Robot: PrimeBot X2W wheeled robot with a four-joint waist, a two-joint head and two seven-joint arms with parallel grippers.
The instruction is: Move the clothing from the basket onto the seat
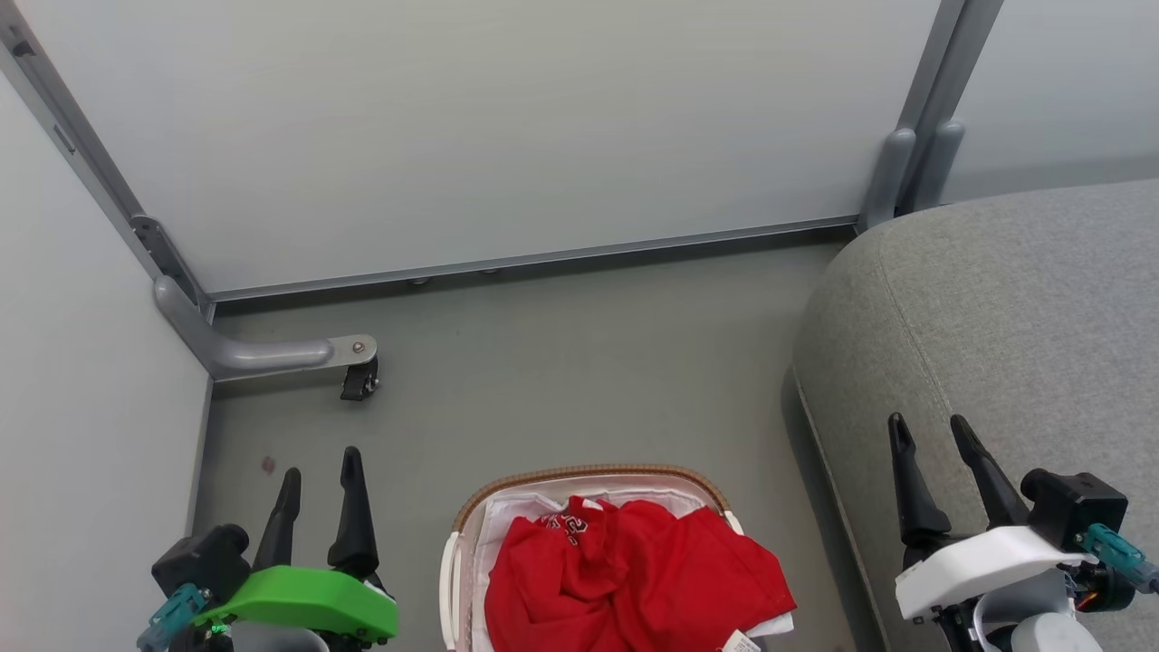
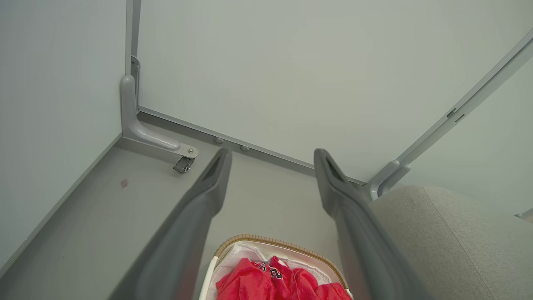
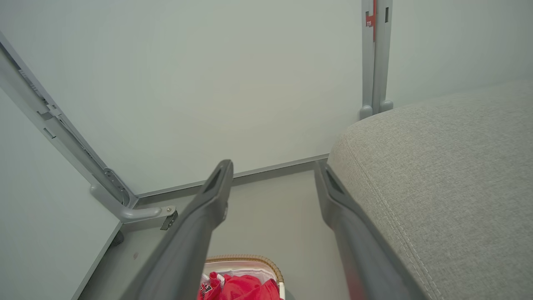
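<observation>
A plain grey floor (image 1: 561, 362), walled in by pale partition panels (image 1: 498, 136). A white basket (image 1: 589, 473) with a brown woven rim stands at the near middle. A grey seat (image 1: 996, 344) sits just to its right. At far left, a black caster (image 1: 359, 380) and a small reddish spot (image 1: 268, 465).

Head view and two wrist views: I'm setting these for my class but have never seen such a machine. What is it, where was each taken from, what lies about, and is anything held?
It is a wheeled robot with two arms. The head view looks down from its head: the left end effector, green-cased, is lower left, the right end effector, white-cased, lower right. Each wrist view looks along one arm's two dark fingers. On the grey floor stands a basket holding red clothing; the grey seat is to its right. Both end effectors are open and hold nothing.
</observation>
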